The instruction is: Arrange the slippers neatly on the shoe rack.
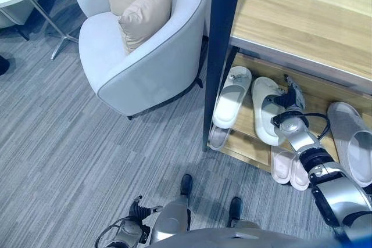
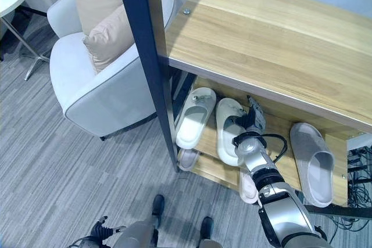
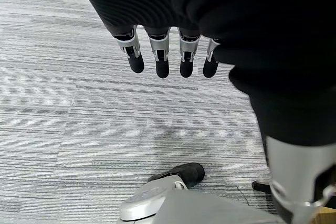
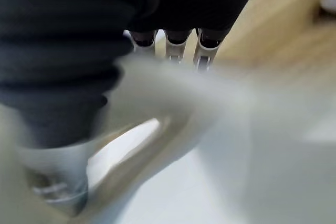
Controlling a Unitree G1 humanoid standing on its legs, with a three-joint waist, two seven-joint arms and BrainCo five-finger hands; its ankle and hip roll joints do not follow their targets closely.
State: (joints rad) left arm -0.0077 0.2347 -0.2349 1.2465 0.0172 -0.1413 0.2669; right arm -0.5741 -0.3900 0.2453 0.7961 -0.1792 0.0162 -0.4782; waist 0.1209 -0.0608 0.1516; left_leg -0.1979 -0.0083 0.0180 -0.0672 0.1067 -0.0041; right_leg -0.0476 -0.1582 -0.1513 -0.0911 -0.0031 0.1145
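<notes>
Wooden shoe rack [image 1: 302, 21] with a dark upright post [image 1: 220, 50]: note two white slippers lying side by side on its middle shelf. Your right hand [image 2: 254, 115] reaches under the top board and rests on the second white slipper [image 1: 264, 108], beside the first white slipper [image 1: 232, 94]. Whether its fingers are curled round the strap you cannot tell; the right wrist view shows fingers [image 4: 173, 45] extending past the slipper's strap, too close to read. A grey slipper [image 1: 356, 140] lies well apart on the same shelf, and a pinkish pair [image 1: 289, 168] sits on the shelf below. Your left hand [image 3: 168, 51] hangs over the grey carpet [image 1: 70, 143] with fingers straight, holding nothing, presumably idle because the reach suits the right arm. An armchair [image 1: 145, 45] stands beside the rack.
</notes>
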